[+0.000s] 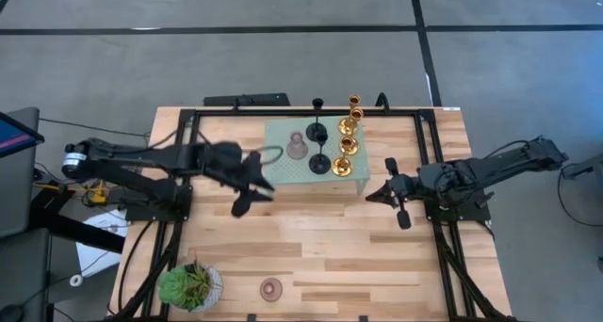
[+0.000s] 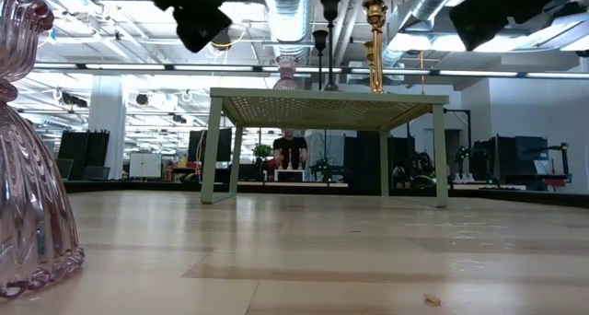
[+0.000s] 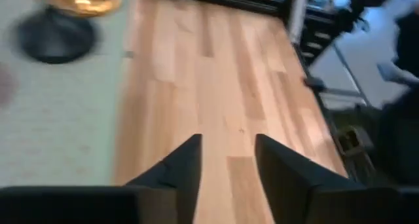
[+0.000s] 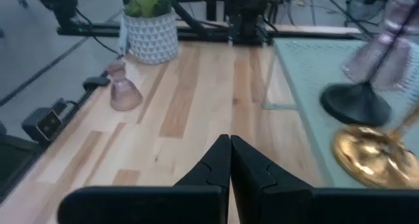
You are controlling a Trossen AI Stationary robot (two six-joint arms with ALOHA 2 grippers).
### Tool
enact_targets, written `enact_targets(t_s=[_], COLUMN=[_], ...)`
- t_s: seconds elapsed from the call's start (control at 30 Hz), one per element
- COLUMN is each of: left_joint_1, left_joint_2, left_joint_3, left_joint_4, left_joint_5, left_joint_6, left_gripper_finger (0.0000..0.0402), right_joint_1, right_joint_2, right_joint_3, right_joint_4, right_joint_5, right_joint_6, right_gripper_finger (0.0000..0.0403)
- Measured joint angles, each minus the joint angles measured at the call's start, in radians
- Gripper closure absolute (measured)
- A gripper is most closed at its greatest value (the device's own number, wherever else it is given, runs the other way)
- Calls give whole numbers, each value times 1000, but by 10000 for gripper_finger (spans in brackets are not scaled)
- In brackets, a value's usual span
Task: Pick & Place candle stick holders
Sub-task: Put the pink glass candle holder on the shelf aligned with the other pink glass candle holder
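On the pale green platform (image 1: 283, 134) stand two black candle stick holders (image 1: 318, 131), several gold ones (image 1: 346, 145) and a mauve-pink one (image 1: 297, 149), each on its round base. Another mauve-pink holder (image 1: 271, 287) stands upright on the wood near the table's front edge; it fills the left of the low view (image 2: 28, 149). My left gripper (image 1: 247, 192) hovers open just left of the platform's near corner, nothing between its fingers (image 3: 226, 165). My right gripper (image 1: 396, 195) is shut and hovers right of the platform (image 4: 229, 158).
A green potted plant (image 1: 188, 286) stands at the near left corner, left of the lone pink holder (image 4: 121, 90). Black frame rails (image 1: 429, 152) run along the table's left, right and far sides. Bare wood lies between the platform and the front edge.
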Motion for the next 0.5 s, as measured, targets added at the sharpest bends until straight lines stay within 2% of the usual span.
enact_targets(t_s=[0.2,0.37,0.5], left_joint_1=[-183,-307,-392], left_joint_2=[-1,-4,-9], left_joint_3=[-70,-124,-146], left_joint_4=[40,39,44], left_joint_5=[-53,-141,-181], left_joint_6=[4,-6,-83], left_gripper_finger=[335,390,396], right_joint_1=[0,3,28], right_joint_2=[72,171,255], right_joint_3=[0,0,0], right_joint_4=[84,179,243], right_joint_5=[-18,-87,-92], right_joint_6=[-1,21,24], right_gripper_finger=[403,403,403])
